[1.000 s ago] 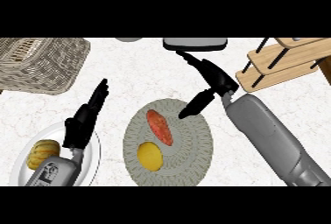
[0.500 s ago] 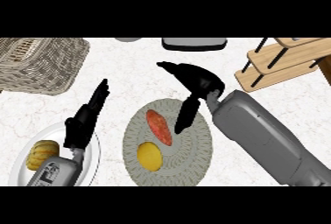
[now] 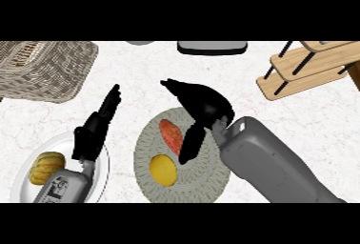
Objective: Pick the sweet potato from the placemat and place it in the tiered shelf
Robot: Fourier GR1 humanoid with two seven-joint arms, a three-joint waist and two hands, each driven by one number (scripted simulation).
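A reddish-orange oblong sweet potato (image 3: pixel 170 134) lies on the round grey woven placemat (image 3: pixel 211 183) at lower centre. The black right hand (image 3: pixel 200 106) hovers just beside it, fingers spread, apparently holding nothing. The black left hand (image 3: pixel 95 131) rests open at left. A wooden tiered shelf (image 3: pixel 304 71) stands upper right.
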